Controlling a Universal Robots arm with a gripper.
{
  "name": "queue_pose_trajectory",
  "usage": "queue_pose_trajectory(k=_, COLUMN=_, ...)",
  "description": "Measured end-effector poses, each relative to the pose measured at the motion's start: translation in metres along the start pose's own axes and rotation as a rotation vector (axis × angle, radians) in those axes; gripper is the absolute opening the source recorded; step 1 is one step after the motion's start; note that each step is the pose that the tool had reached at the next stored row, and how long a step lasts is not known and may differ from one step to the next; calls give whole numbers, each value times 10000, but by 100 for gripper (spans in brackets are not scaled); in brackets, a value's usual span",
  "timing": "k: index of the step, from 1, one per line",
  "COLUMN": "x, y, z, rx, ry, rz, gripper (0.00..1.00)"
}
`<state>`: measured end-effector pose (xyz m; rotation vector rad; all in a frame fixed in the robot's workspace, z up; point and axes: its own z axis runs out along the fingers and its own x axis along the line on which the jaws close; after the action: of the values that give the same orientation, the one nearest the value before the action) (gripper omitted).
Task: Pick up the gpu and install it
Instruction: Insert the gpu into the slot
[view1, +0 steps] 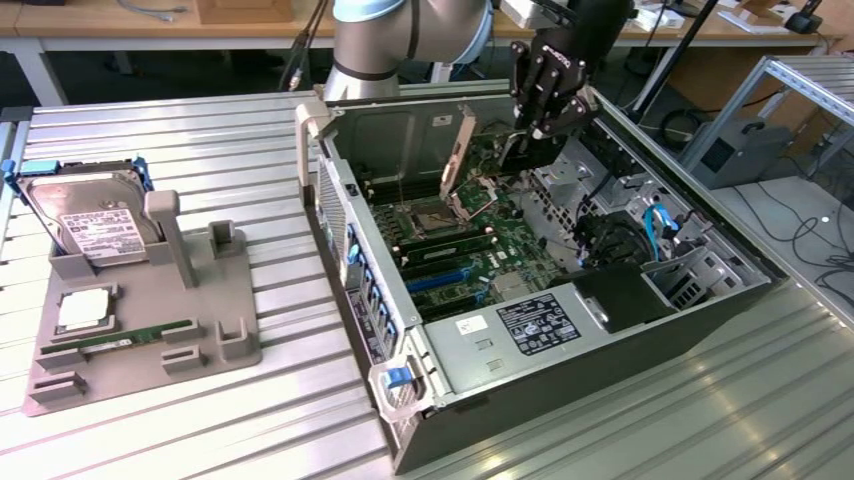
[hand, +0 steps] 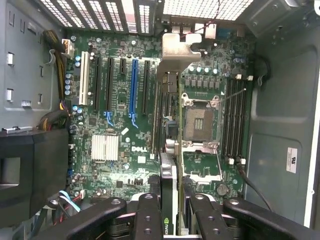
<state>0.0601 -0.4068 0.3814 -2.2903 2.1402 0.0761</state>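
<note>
The gpu (hand: 171, 165) shows edge-on in the wrist view as a thin card. Its silvery bracket (hand: 176, 52) points toward the vented rear wall of the case. My gripper (hand: 172, 222) is shut on it, with a black finger (hand: 147, 215) pressed on each side. In the exterior view the gripper (view1: 518, 158) reaches down into the open computer case (view1: 400, 420). The gpu (view1: 461, 165) stands on edge, slightly tilted, over the motherboard (view1: 454, 250). It sits between the expansion slots and the CPU socket (hand: 199, 122). Whether its lower edge touches a slot I cannot tell.
A blue slot (hand: 133, 85) and black slots lie beside the card. A grey fixture (view1: 147, 330) at the exterior view's left holds a hard drive (view1: 94, 225) and a green memory stick (view1: 120, 340). Cables (view1: 661, 225) and a drive cage crowd the case's far side.
</note>
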Motion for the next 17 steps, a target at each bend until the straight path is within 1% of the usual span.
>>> queue_pose_trajectory(k=4, x=19, y=0, z=33, rx=0, ry=1, rz=-1, gripper=27)
queue_pose_trajectory(k=17, x=63, y=1, z=95, rx=0, ry=-1, rz=-1, gripper=27)
